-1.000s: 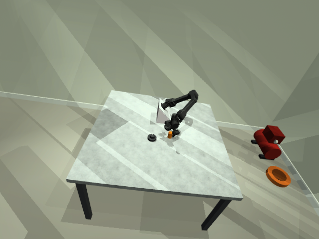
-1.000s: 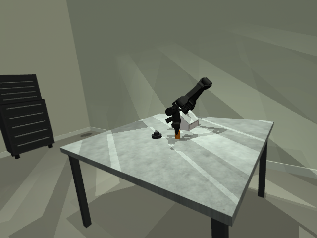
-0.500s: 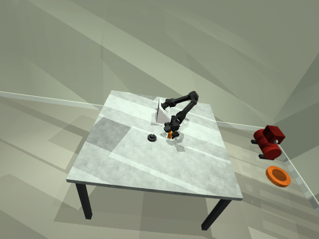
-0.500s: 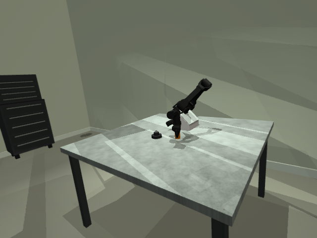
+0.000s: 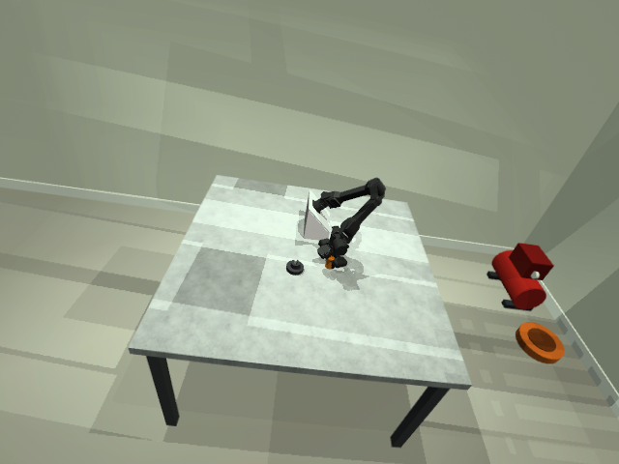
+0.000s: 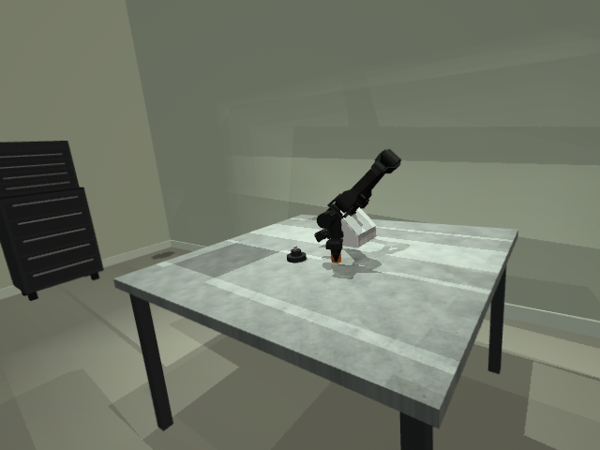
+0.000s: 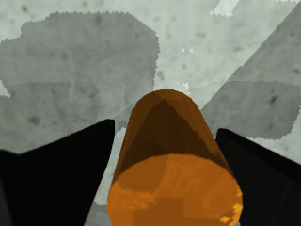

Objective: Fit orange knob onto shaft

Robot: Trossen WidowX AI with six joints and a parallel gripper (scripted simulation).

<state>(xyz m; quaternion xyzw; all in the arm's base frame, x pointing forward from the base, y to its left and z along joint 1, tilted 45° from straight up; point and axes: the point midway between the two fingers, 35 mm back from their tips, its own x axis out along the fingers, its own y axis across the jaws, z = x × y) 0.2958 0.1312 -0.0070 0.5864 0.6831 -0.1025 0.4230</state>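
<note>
The orange knob (image 5: pixel 328 263) (image 6: pixel 338 259) (image 7: pixel 174 193) stands on the table, its flat end facing the wrist camera. Its underside and hole are hidden. My gripper (image 5: pixel 331 260) (image 6: pixel 336 255) (image 7: pixel 166 132) is low over it, partly open, with one finger on each side. In the wrist view a gap shows between the left finger and the knob; the right finger is close against its side, and contact there is unclear. The dark round pedestal (image 5: pixel 295 271) (image 6: pixel 295 259) stands left of the knob, with the small shaft (image 5: pixel 295 262) (image 6: pixel 294 248) upright and bare. The shaft's flat side cannot be made out.
A white wedge-shaped box (image 5: pixel 314 228) (image 6: pixel 357 236) stands behind the gripper, near the arm's base. Shadow patches lie on the table (image 5: pixel 319 309) (image 6: pixel 309 291). A red machine (image 5: pixel 517 281) and an orange ring (image 5: pixel 522 344) are on the floor beyond the right edge.
</note>
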